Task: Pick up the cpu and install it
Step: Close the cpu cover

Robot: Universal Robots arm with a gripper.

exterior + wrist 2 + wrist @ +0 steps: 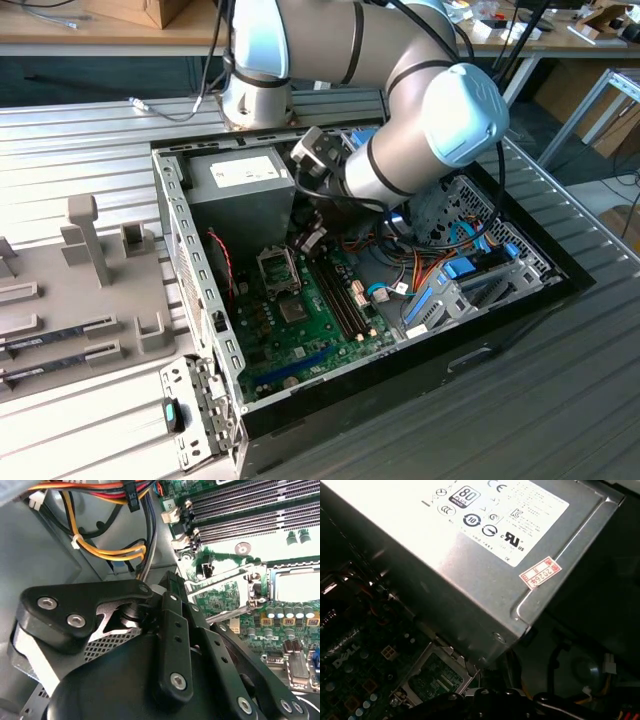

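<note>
The cpu is hidden from me. An open computer case (200, 300) holds a green motherboard (320, 335). Its cpu socket (278, 268) has the metal frame raised; in the second wrist view the socket (295, 585) shows a pale, glaring inside, and I cannot tell what lies in it. My gripper (310, 236) hangs inside the case just above and beside the socket, close to the big grey box. Its black linkage (172, 630) stands near the raised frame (225, 585). In the first wrist view the socket frame (435, 675) sits just ahead of the gripper body (495, 705).
The grey power supply (240, 185) (485, 545) stands right beside the socket. Memory slots (340, 295) (250, 505), coloured cables (420, 270) (100, 525) and a drive cage (480, 285) crowd the exterior view's right. A grey fixture tray (80, 290) holding memory sticks (60, 335) lies left of the case.
</note>
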